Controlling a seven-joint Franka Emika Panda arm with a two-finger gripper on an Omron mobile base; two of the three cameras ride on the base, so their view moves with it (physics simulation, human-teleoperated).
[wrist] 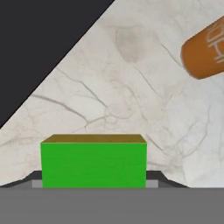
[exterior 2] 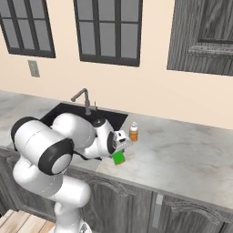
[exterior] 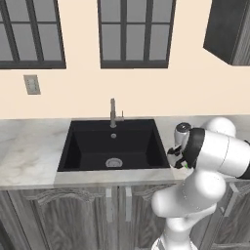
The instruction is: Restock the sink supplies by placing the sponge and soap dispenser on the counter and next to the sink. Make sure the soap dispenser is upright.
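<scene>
My gripper [wrist: 94, 180] is shut on the green sponge [wrist: 93, 161], whose yellowish edge faces up in the hand view. In the right base view the sponge [exterior 2: 119, 157] hangs under the gripper [exterior 2: 121, 146], low over the counter [exterior 2: 182, 154] just right of the sink [exterior 2: 68, 113]; whether it touches the stone I cannot tell. The orange soap dispenser [exterior 2: 134, 132] with its white pump stands upright on the counter a little behind the sponge, and its amber body [wrist: 203, 52] shows in the hand view. In the left base view the arm hides most of the sponge [exterior: 187, 165].
The black sink [exterior: 113, 144] has a slim grey faucet [exterior: 113, 113] at its back and a round drain [exterior: 114, 162]. Marbled counter [exterior: 29, 146] runs to the left of the basin and far to the right. A dark wall cabinet [exterior 2: 202, 36] hangs above the right side.
</scene>
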